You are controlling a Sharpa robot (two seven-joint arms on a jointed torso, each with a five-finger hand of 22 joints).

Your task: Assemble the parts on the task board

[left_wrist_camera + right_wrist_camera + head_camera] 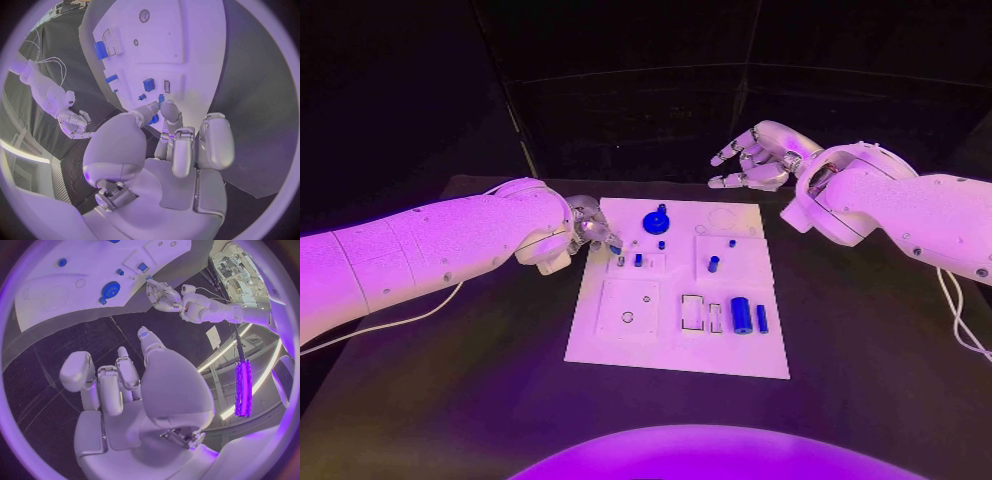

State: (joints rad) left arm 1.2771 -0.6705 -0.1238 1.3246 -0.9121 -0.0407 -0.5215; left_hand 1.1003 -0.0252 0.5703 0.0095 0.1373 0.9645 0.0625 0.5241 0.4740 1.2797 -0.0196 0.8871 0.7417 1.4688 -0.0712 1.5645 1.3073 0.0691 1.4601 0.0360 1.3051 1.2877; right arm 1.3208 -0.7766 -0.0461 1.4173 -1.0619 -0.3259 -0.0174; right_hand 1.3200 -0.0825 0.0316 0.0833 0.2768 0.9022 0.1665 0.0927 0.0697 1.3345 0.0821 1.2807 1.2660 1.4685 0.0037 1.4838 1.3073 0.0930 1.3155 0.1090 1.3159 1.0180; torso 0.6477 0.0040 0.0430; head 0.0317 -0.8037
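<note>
Nearest the camera, the black worktop (pixel 444 400) runs bare up to the white task board (pixel 625 345), which lies flat in the middle.

On the left, the left hand (pixel 593 232) hangs over the board's left edge near its far corner. Its fingers (pixel 170 112) are drawn together with the tips pointing down at the board; the left wrist view shows something small and blue right at the tips, but whether it is pinched or merely lies beneath them I cannot tell. Just beside that hand, one small blue peg stands in a recessed square. If the hand lowers a little off line, it could knock that peg over or push the board along the worktop, since nothing visibly holds the board down.

Further right, a round blue knob (pixel 656 216) sits near the board's far edge, a short blue post (pixel 713 264) stands in another recess, and two blue cylinders (pixel 749 316) lie side by side by the near right corner. The cylinders look likely to roll if the board is jolted.

On the right, the right hand (pixel 754 155) hovers above the worktop beyond the board's far right corner, its fingers loosely curled and apart, grasping nothing. It is well apart from the parts, so any reach toward the knob would bring it toward the left hand, and the two could collide.
</note>
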